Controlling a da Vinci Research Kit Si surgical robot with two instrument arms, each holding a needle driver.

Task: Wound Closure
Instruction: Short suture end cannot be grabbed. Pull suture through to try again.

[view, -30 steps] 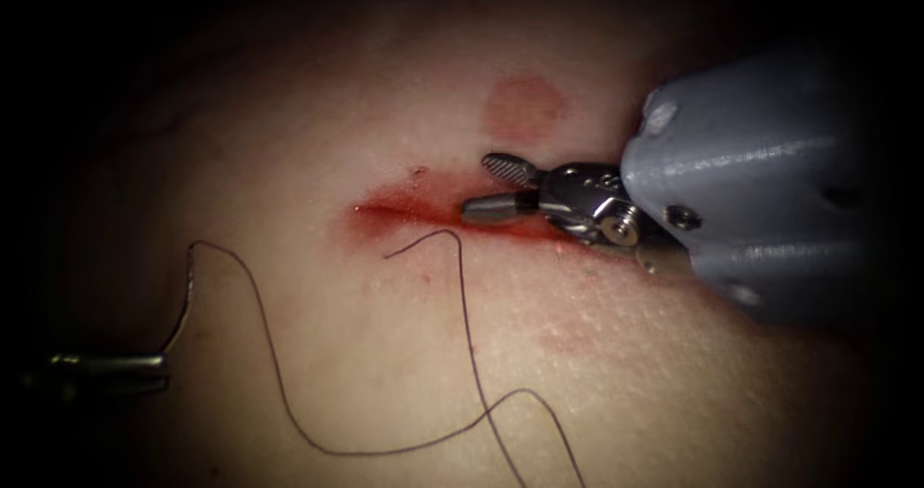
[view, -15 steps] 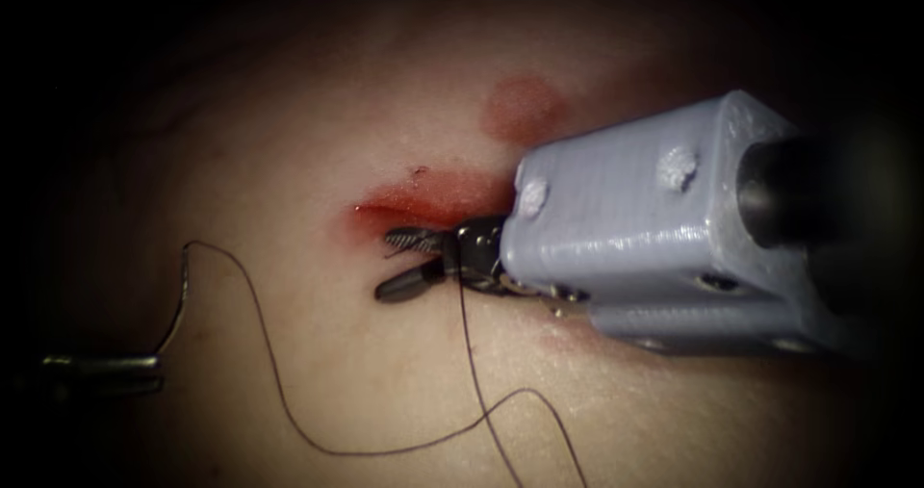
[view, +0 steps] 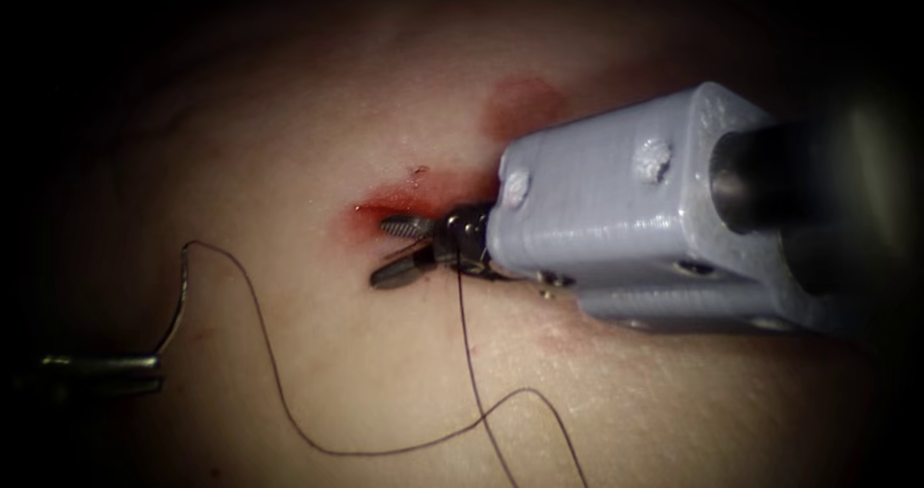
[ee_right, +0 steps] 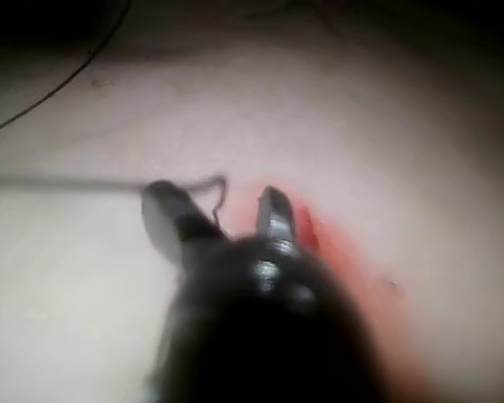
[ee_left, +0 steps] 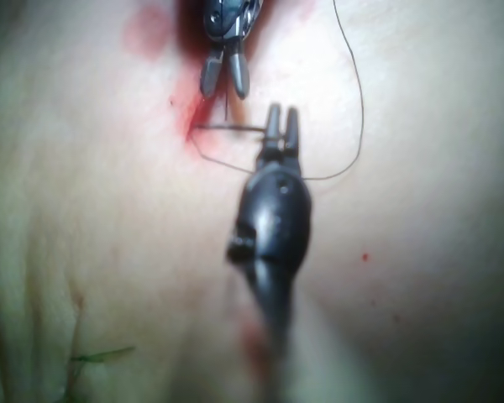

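We see the tissue (view: pixel 318 113) spread wide beneath both tools, with the cut (view: pixel 404 204) a short red slit near the middle and red fluid (view: pixel 423 194) smeared along it; a paler red patch (view: pixel 520 103) lies above the cut. Our right tool (view: pixel 390 250) comes in from the right and sits over the cut's left end, its jaws spread with nothing between them; the free end of the thread (view: pixel 404 254) lies in the gap, just short of being held. From there the thread (view: pixel 366 449) runs down across the tissue, loops low and climbs left to the needle (view: pixel 180 305). Our left tool (view: pixel 96 368) sits low at the far left, well apart from the cut, its jaws pressed together on the needle near one end of its curve. The needle stands up from those jaws, free of the tissue, on the left of the cut. In the left wrist view that tool (ee_left: pixel 281 126) faces the right tool (ee_left: pixel 225 71) across the thread.
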